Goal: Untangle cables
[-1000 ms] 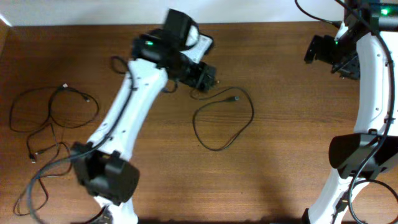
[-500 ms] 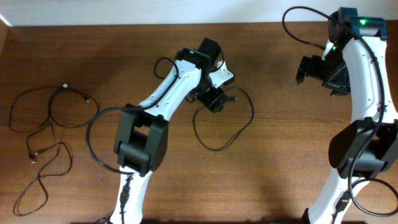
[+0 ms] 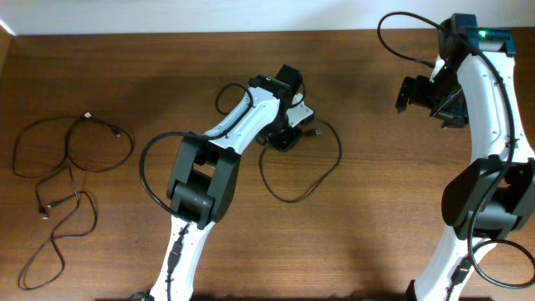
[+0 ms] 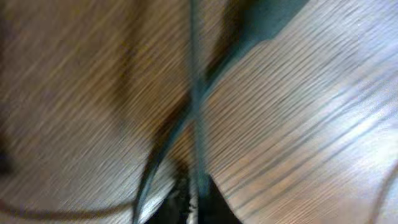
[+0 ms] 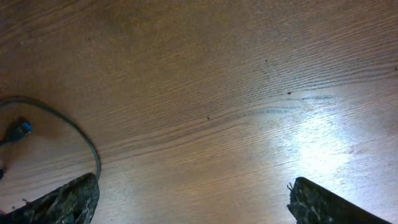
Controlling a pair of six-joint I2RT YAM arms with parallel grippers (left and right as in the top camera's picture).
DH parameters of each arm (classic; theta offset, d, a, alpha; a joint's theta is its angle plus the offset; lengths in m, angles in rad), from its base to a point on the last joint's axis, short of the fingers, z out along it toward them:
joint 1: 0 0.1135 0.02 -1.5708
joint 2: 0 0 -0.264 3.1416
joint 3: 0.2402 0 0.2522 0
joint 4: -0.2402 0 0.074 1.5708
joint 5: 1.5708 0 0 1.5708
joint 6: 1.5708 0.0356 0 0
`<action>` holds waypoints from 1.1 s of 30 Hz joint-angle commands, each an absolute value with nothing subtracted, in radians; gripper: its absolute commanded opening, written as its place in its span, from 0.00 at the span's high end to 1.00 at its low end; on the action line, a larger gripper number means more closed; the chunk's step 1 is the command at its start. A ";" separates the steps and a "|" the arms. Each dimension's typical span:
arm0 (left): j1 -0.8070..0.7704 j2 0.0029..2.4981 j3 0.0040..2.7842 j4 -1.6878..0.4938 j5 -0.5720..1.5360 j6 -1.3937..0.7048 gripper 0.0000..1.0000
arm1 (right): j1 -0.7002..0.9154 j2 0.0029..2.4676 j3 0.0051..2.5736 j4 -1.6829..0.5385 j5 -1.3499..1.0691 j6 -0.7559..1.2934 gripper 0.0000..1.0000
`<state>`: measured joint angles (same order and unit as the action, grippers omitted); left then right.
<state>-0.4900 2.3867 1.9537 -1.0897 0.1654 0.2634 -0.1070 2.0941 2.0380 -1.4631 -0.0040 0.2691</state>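
Note:
One thin black cable [image 3: 338, 155] lies in an open loop at the table's middle, its small plug [image 3: 316, 131] at the top. My left gripper [image 3: 287, 138] sits low on the loop's upper left end. In the blurred left wrist view, the cable [image 4: 196, 93] runs straight up from the left gripper [image 4: 196, 199], which is shut on it. More cables [image 3: 84, 121] lie in loose loops at the far left. My right gripper [image 3: 426, 92] hovers open at the back right over bare wood. The right wrist view shows the right gripper [image 5: 196, 208] open, with the middle cable [image 5: 81, 140] at its left.
The brown wooden table [image 3: 393, 217] ends at a white wall along the back edge. The right arm's base [image 3: 481, 209] stands at the right front, the left arm's base [image 3: 194, 300] at the front middle. Thick arm cables loop beside each arm.
My left arm swung right and came down onto the middle cable's upper end, and its jaws closed from wide open. The right arm shifted slightly left.

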 commanded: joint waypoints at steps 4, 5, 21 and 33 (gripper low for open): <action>-0.495 2.432 2.133 -1.217 -0.019 0.225 0.44 | -0.104 2.088 2.033 -1.451 -0.004 0.265 0.01; -0.495 2.437 2.131 -1.211 -0.042 0.225 0.40 | -0.104 2.088 2.033 -1.451 -0.004 0.265 0.01; -0.496 2.538 2.128 -1.197 -0.023 0.172 1.00 | -0.104 2.088 2.033 -1.454 -0.003 0.265 0.01; -0.165 2.424 2.922 -1.458 -0.239 -0.029 1.00 | -0.104 2.088 2.032 -1.466 -0.015 0.265 0.01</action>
<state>-0.3054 2.4756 2.7617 -1.4483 -0.0956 0.0605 -0.1070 2.0941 2.0380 -1.4639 -0.0040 0.2649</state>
